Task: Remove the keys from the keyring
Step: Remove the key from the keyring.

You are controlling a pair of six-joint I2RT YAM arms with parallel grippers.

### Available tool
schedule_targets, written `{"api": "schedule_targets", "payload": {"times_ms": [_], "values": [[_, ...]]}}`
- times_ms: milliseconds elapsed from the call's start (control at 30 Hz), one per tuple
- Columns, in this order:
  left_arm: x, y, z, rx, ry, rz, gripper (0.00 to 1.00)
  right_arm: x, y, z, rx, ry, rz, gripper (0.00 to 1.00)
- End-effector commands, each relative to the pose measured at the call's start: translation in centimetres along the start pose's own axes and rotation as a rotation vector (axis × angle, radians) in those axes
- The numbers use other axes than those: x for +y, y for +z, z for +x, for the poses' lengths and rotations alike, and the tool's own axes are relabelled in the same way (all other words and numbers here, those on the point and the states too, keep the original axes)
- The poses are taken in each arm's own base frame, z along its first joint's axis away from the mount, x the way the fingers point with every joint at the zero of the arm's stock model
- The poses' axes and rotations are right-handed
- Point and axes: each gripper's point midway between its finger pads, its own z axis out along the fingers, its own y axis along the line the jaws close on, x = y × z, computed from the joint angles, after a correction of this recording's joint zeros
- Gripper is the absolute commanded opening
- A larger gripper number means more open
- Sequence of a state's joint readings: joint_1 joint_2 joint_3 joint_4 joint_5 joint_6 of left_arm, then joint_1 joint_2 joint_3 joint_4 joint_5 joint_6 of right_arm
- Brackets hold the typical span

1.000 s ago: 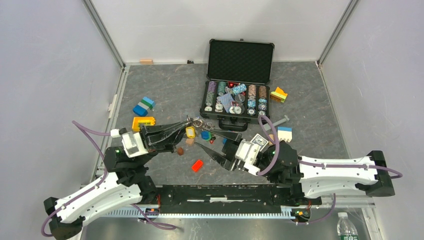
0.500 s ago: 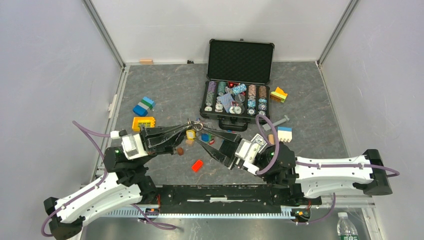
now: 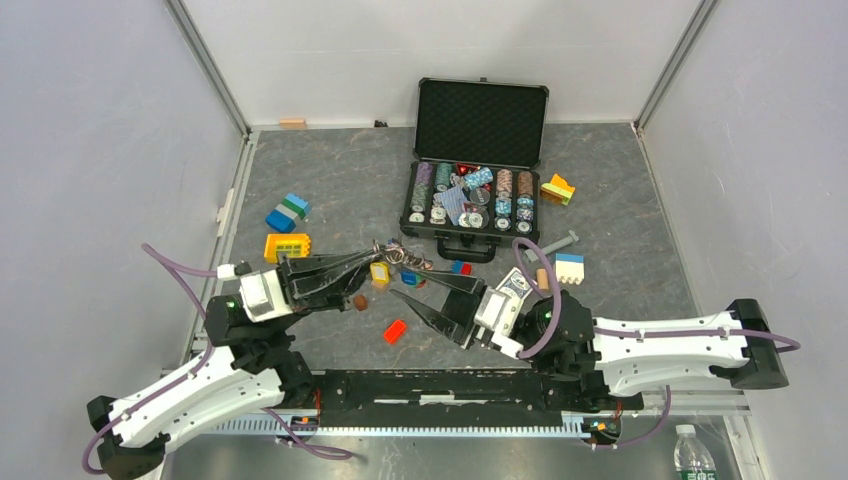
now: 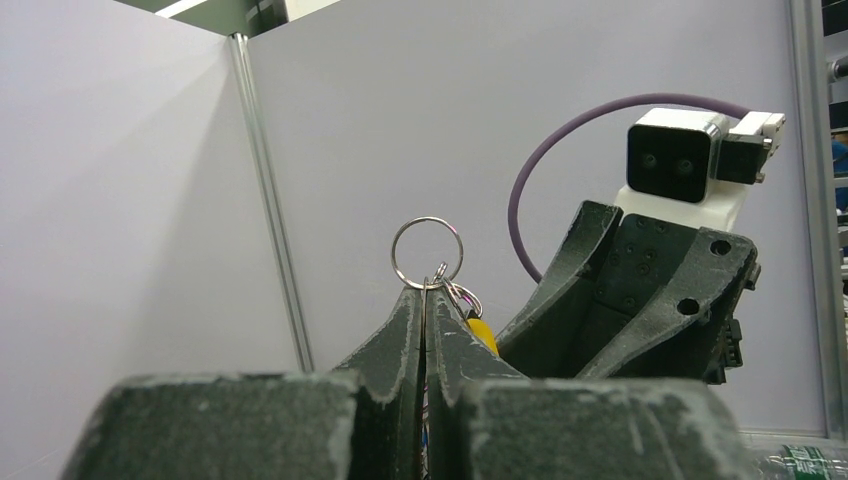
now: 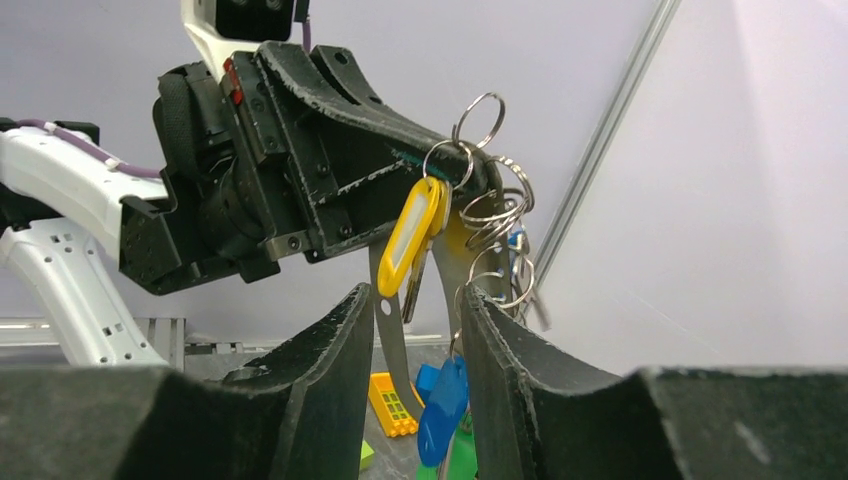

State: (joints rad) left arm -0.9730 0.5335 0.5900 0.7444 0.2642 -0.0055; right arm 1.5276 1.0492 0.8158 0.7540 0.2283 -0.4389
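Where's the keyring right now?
In the top view the keyring is mid-table, pinched in the left gripper's shut tips, in front of the poker chip case; the right gripper's open fingers flank the keys hanging from it.

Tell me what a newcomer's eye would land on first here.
Above the middle of the table, the left gripper is pinched shut on a keyring. From it dangles a tangle of rings and keys with yellow and blue tags. The right gripper stands open just beneath, the keys hanging between its fingers. Behind them, an open poker chip case sits at the back.
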Motion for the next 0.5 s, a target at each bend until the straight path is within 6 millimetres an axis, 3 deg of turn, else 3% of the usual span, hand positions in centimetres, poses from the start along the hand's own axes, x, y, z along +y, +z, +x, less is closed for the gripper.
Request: {"api": "schedule_targets", "payload": {"times_ms": [0,200,467], "values": [[0.4,0.3,-3.1,-0.086,0.063,-0.011,0.02,0.6,-0.6,-1.0,-0.031,0.027,-0.030,0.43],[0.2,0.4,-3.1,-0.085,0.055,-0.003,0.02,1.9,0.0,-1.3,-0.046,0.036,-0.071,0.43],[-0.1,0.4,-2.9,-0.082,0.038,0.013,0.02,0.9,0.7,-2.1,-0.070,0.042,-0.018,0.44]]}}
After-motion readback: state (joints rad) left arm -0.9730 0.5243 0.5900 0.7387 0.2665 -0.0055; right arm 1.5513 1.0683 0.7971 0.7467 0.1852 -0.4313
